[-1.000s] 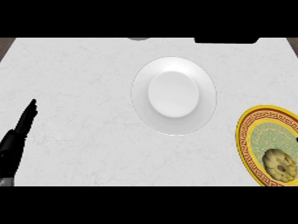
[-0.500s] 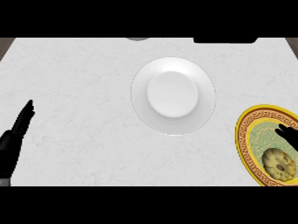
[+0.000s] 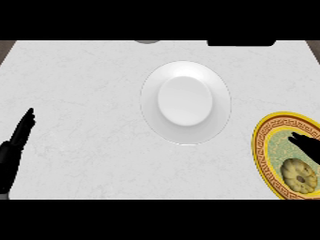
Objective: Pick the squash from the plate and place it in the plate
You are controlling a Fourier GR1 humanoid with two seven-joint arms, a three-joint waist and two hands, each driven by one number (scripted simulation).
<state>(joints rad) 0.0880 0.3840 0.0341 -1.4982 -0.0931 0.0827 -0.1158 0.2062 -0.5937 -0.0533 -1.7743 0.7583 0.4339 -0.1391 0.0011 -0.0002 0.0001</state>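
Note:
A round, ridged yellow squash point(image 3: 300, 175) lies on the gold-rimmed patterned plate point(image 3: 265, 135) at the right edge of the counter. My right hand point(image 3: 319, 151) comes in from the right edge over that plate, fingers straight, their tips just above and left of the squash; it holds nothing. A plain white plate point(image 3: 186, 101) stands bare in the middle of the counter. My left hand point(image 3: 10, 153) rests open at the lower left, fingers pointing up, away from both plates.
The white marble counter point(image 3: 79, 84) stretches wide between the left hand and the white plate. A dark object point(image 3: 240, 43) and a small grey one point(image 3: 146, 41) sit at the far edge.
My right hand has moved further left over the patterned plate, nearer the squash. The left hand has barely shifted.

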